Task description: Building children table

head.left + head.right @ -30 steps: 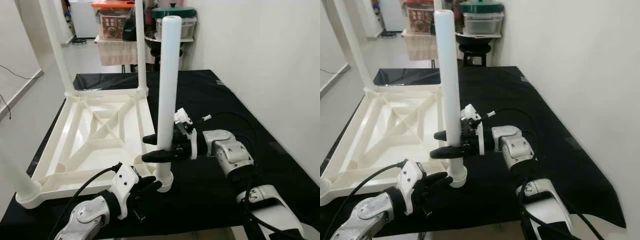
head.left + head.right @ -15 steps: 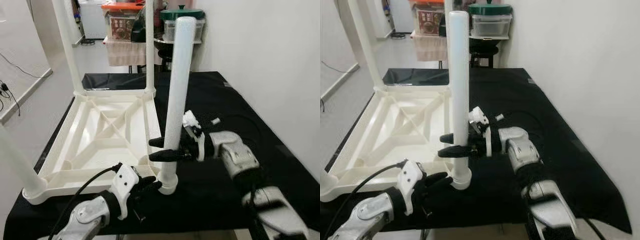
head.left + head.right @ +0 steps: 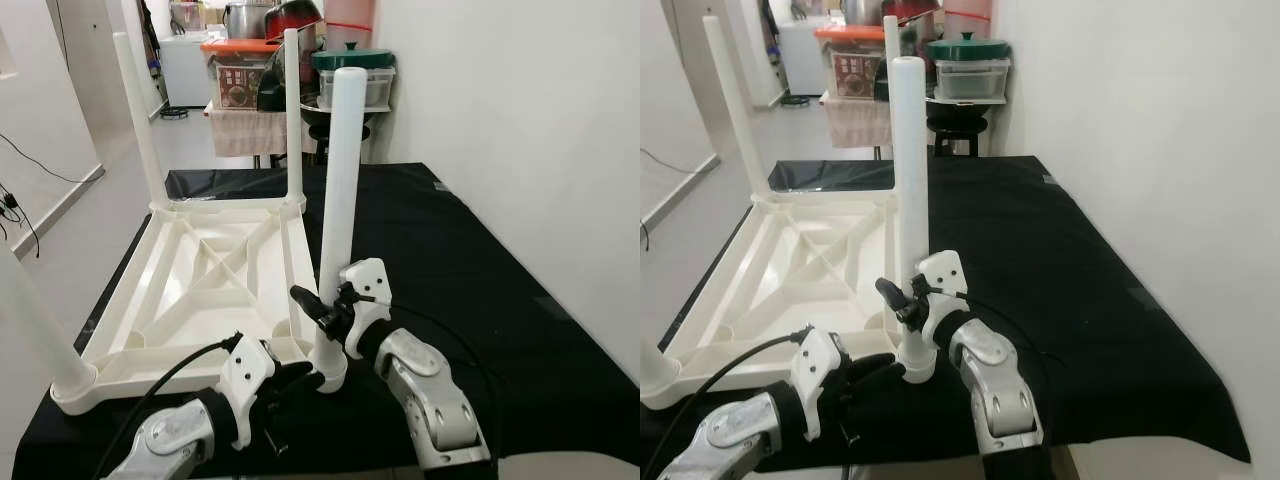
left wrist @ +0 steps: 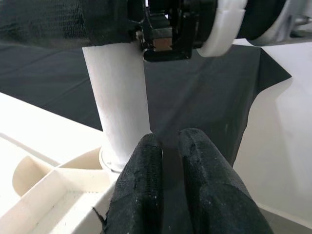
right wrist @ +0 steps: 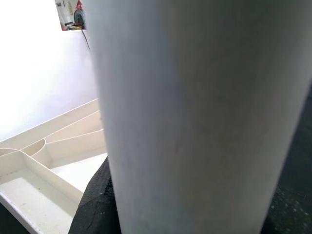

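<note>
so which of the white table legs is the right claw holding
The near-right leg, standing at the upturned tabletop's corner closest to the robot. The right claw grips it low down; the other legs stand untouched.

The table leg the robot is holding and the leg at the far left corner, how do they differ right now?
The near leg stands at the near right corner of the upturned table top, with the right claw around it low down and the left claw at its base. The far left leg stands at the far left corner with nothing touching it. The near leg stands slightly tilted; the far one looks firmly seated. Both are plain white round posts pointing up.
</note>
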`<state>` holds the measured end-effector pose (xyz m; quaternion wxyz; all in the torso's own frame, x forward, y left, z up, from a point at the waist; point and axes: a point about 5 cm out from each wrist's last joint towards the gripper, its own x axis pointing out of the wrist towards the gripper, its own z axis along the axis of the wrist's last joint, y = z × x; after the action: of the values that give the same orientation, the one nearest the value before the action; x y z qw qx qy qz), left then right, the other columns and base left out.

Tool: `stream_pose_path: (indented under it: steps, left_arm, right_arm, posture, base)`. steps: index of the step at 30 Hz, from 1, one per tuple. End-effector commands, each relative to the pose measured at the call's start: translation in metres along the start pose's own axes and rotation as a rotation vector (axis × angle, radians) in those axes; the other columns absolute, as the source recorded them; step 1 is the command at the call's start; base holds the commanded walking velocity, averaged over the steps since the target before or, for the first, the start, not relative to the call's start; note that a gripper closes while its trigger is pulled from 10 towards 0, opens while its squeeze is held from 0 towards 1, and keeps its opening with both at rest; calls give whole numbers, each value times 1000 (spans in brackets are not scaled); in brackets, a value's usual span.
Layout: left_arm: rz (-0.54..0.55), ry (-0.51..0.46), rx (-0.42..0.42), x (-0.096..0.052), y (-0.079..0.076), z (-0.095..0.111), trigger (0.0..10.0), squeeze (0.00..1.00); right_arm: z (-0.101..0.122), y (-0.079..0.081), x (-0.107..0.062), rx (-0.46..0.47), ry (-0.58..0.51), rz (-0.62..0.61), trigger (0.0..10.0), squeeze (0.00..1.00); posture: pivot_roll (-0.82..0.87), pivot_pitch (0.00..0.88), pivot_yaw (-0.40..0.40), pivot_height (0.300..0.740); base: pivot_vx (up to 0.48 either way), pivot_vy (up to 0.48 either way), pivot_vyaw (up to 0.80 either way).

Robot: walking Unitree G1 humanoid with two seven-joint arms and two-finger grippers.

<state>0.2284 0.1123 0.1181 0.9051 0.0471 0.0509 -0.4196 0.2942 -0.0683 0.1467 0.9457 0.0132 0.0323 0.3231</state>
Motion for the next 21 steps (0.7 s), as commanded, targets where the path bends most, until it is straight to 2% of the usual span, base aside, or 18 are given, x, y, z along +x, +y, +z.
stream_pose_path:
  steps: [1, 2, 3, 4, 6, 8, 10, 11, 12, 13, 14, 15, 16, 19, 21]
  left_arm:
    - [-6, 26, -11, -1, 0, -4, 10000, 0]
    - [-3, 27, -10, -2, 0, -4, 10000, 0]
    - [0, 27, -8, -2, 1, -4, 10000, 0]
    - [1, 26, -8, -2, 1, -3, 10000, 0]
    - [-1, 23, -8, 0, 1, -2, 10000, 0]
    - [-1, 23, -8, 0, 1, -2, 10000, 0]
    - [-3, 25, -4, 1, 1, -3, 10000, 0]
    - [-3, 25, -4, 1, 1, -3, 10000, 0]
    - [-3, 26, -1, 2, 2, -3, 10000, 0]
    - [-3, 26, -1, 2, 2, -3, 10000, 0]
    - [-1, 27, 3, 2, 3, -3, 10000, 0]
    - [-1, 27, 3, 2, 3, -3, 10000, 0]
    - [1, 28, 6, 2, 4, -3, 10000, 0]
    - [2, 32, 9, 2, 5, -3, 10000, 0]
    - [-1, 44, 11, 2, 5, -5, 10000, 0]
  right_arm:
    - [-32, 2, -4, 78, 145, -11, 0, 0]
    - [-32, 4, -4, 88, 156, -35, 10000, 0]
    - [-30, 5, -5, 94, 148, -34, 10000, 1000]
    - [-28, 6, -5, 96, 142, -32, 10000, 1000]
    - [-19, 14, -2, 127, 106, 82, 10000, 1000]
    - [-19, 14, -2, 127, 106, 82, 10000, 1000]
    - [0, 12, -2, 84, 28, 322, 10000, 1000]
    - [0, 12, -2, 84, 28, 322, 10000, 1000]
    - [8, 5, -4, 43, 18, 454, 10000, 337]
    - [8, 5, -4, 43, 18, 454, 10000, 337]
    - [15, -4, -7, -13, 22, 580, 10000, 0]
    - [15, -4, -7, -13, 22, 580, 10000, 0]
    - [18, -10, -9, -46, 33, 645, 10000, 0]
    - [21, -19, -9, -78, 64, 710, 10000, 0]
    - [29, -36, -4, -74, 102, 783, 10000, 0]
  posture:
    - [45, 0, -30, 740]
    - [47, 0, -29, 740]
    - [48, 0, -31, 740]
    - [47, 0, -32, 740]
    - [48, 0, -31, 740]
    - [48, 0, -31, 740]
    - [58, 0, -33, 740]
    - [58, 0, -33, 740]
    - [67, 0, -37, 740]
    - [67, 0, -37, 740]
    - [72, 0, -38, 740]
    - [72, 0, -38, 740]
    - [72, 0, -38, 740]
    - [83, 0, -42, 740]
    - [100, 0, -51, 740]
  base:
    - [0, 0, 0]
    - [0, 0, 0]
    - [0, 0, 0]
    - [0, 0, 0]
    - [0, 0, 0]
    - [0, 0, 0]
    - [0, 0, 0]
    - [0, 0, 0]
    - [0, 0, 0]
    - [0, 0, 0]
    - [0, 0, 0]
    - [0, 0, 0]
    - [0, 0, 0]
    - [0, 0, 0]
    - [0, 0, 0]
